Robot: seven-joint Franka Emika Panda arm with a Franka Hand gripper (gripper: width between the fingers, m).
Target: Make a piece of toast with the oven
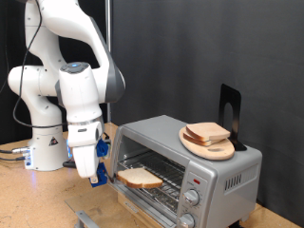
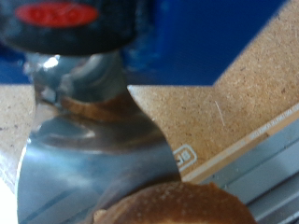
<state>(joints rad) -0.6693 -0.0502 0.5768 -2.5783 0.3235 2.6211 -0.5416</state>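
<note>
Gripper [image 1: 93,177] hung just outside the open front of the oven [image 1: 190,152], at the exterior view's left, and I couldn't tell whether its fingers were partly open or closed. One piece of toast [image 1: 139,176] lay on the spatula held by the gripper, at the oven's opening. More slices [image 1: 207,133] sat on the round wooden board [image 1: 207,145] atop the oven.

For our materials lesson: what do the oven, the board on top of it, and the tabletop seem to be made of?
Oven: probably sheet metal, silver satin finish with soft sheen; glass door.
Board: looks like pale unvarnished wood, matte.
Tabletop: speckled tan surface, likely particleboard or cork.
</note>
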